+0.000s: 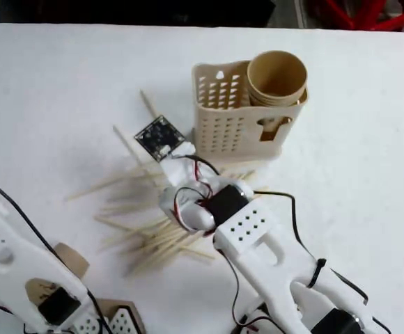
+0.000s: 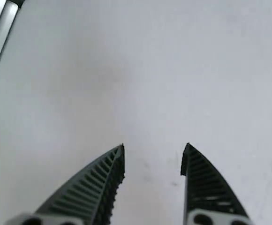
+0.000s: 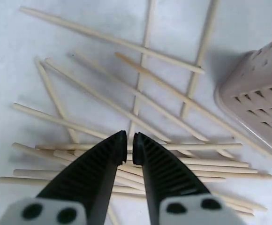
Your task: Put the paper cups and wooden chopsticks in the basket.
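Black ribbed right gripper is closed to a thin slit, tips down over the wooden chopsticks. Can't tell if a stick is nipped between them. Sticks lie loose and crossed under and ahead of the tips, with a tighter bundle lower in the right wrist frame. Basket corner is at the right edge of that frame, just beside the farthest sticks.

Left gripper is released, jaws spread wide over bare white table. A metal rail runs through the upper left corner of that frame.

High view: right arm comes up from bottom centre-right, and its wrist sits over the chopsticks in mid-frame, covering part of the heap. Its black cable loops out to the right. Just above and to the right stands the beige perforated basket, upright, with stacked paper cups in its right compartment. A few sticks touch or run under the basket's lower edge. Left arm is at lower left, well apart from the pile, with brown flat pieces beside it; can't tell what they are.

Open table spreads across the upper left, and also to the right of the basket. Table's far edge runs along the top, with a red object beyond it at upper right.
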Motion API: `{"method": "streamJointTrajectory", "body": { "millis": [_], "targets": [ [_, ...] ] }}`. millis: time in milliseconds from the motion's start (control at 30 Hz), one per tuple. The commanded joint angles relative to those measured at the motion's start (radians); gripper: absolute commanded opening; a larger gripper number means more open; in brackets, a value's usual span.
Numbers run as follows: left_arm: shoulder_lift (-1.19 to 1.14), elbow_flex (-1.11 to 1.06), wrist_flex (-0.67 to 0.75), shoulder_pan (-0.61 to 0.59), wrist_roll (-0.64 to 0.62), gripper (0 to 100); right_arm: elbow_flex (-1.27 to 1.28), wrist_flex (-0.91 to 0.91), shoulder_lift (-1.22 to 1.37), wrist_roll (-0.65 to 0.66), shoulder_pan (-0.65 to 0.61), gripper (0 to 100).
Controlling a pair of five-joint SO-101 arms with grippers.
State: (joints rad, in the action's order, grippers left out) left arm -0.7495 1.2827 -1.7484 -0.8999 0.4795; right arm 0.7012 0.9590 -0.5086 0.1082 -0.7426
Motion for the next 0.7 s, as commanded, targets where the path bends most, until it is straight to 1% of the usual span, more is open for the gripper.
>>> {"method": "streamJointTrajectory", "body": {
  "millis": [0, 133, 233, 367, 500, 667],
  "targets": [
    [0.021, 0.029, -0.041, -0.048, -0.012, 21, -0.006, -0.013, -0.002, 0.005, 0.012, 3.9],
    [0.071, -0.126, -0.043, -0.087, 0.018, 21, -0.006, -0.013, -0.002, 0.005, 0.012, 3.9],
    [0.171, -0.336, -0.043, -0.107, 0.06, 21, -0.006, -0.015, -0.002, 0.005, 0.012, 3.9],
    [0.383, -0.674, -0.043, -0.114, 0.114, 21, -0.006, -0.015, -0.002, 0.005, 0.012, 3.9],
    [0.616, -0.99, -0.041, -0.11, 0.123, 21, -0.006, -0.015, -0.002, 0.005, 0.012, 3.9],
    [0.866, -1.272, -0.038, -0.11, 0.129, 21, -0.005, -0.015, -0.002, 0.005, 0.012, 3.9]
  ]
}}
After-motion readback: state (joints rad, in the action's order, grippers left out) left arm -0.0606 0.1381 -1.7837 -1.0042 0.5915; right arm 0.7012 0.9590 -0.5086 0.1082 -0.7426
